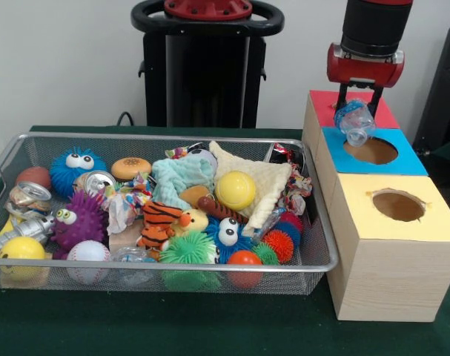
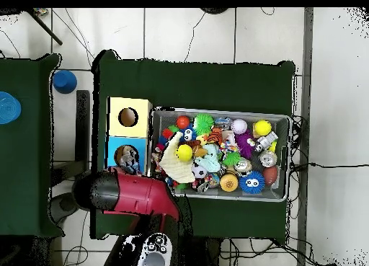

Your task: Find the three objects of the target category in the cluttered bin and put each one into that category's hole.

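**Bottle held over the blue box's hole**

Gripper (image 1: 356, 111): black fingers under a red wrist, clamped on one crinkled, see-through, bluish plastic bottle (image 1: 355, 122). The bottle hangs just above the far rim of the round hole (image 1: 371, 150) in the blue-faced box (image 1: 405, 159); contact with the box cannot be told.

Boxes: three, pale wood, in a row along one short edge of the green worktop; faces red, blue, yellow (image 1: 429, 222).

Wire-mesh bin (image 1: 322, 245): silver, shallow, rounded rim, beside the boxes, mid-worktop. Contents: two dented silver cans (image 1: 29, 197), several spiky rubber balls, three with googly eyes, smooth yellow balls, a striped plush tiger (image 1: 160, 221), a cream waffle cloth (image 1: 267, 183), more shiny plastic (image 1: 133, 256) at the near wall.
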Tool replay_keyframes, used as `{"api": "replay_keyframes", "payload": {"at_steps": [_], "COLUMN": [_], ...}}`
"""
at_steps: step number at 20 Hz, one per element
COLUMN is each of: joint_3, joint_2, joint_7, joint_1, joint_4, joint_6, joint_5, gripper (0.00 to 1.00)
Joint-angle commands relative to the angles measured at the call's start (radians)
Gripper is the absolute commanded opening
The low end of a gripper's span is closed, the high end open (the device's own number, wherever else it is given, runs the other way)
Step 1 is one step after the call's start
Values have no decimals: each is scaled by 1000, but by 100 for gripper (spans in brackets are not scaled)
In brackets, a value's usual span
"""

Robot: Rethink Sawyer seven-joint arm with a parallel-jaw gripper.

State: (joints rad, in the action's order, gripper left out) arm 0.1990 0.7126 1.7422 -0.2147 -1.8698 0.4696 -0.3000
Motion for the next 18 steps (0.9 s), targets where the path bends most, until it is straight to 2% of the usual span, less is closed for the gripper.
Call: {"api": "replay_keyframes", "payload": {"at_steps": [1, 11, 18], "joint_3": [-21, -14, 7], "joint_2": [-113, -131, -161], "joint_7": [309, 323, 357], "joint_1": [-17, -26, -60], "joint_4": [89, 124, 157], "joint_6": [4, 28, 33], "joint_5": [-72, -77, -89], "gripper": [0, 0, 0]}}
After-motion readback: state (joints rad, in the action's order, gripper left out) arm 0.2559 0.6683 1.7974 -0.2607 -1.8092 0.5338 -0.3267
